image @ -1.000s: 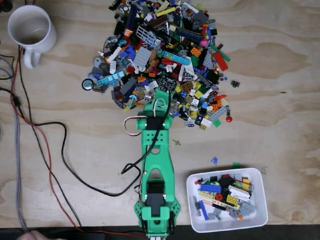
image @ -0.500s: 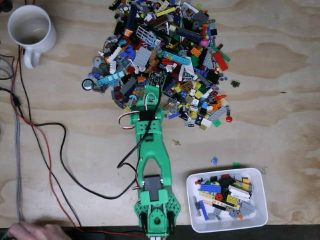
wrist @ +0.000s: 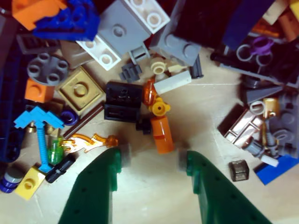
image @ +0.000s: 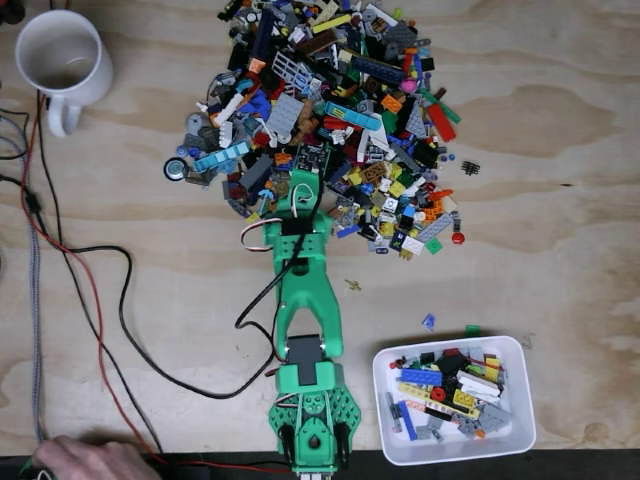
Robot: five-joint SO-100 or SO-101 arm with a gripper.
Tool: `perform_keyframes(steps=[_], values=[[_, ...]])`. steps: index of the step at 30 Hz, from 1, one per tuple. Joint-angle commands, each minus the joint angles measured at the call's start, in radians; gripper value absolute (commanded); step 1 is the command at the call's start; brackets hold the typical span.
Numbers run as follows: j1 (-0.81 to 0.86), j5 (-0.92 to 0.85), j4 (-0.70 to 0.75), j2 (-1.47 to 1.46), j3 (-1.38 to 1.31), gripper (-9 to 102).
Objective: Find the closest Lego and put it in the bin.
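My green arm reaches up the wooden table to the near edge of a big pile of mixed Lego pieces (image: 330, 110). In the wrist view my gripper (wrist: 154, 156) stands open, its two green fingers (wrist: 100, 182) either side of bare wood. Just ahead of the tips lies an orange cylinder piece (wrist: 162, 133) with a yellow stud piece and a black brick (wrist: 122, 100) beside it. In the fixed view the gripper (image: 303, 180) sits at the pile's lower edge. The white bin (image: 520, 425) stands at the lower right, holding several Lego pieces.
A white mug (image: 62, 60) stands at the upper left. Black and red cables (image: 120, 300) run down the left side. A hand (image: 90, 462) rests at the bottom left edge. Loose small pieces (image: 428, 322) lie between pile and bin.
The arm has swung left from its earlier line, then edged back right and stretched toward the pile. The hand at the bottom left has come further into view.
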Motion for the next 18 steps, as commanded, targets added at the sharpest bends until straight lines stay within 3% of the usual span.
perform_keyframes(steps=[1, 8, 18], values=[[0.025, -0.02, -0.028, 0.002, -0.031, 16], [0.026, -0.037, -0.066, -0.018, -0.038, 14], [-0.014, 0.005, -0.038, -0.023, -0.052, 2]])
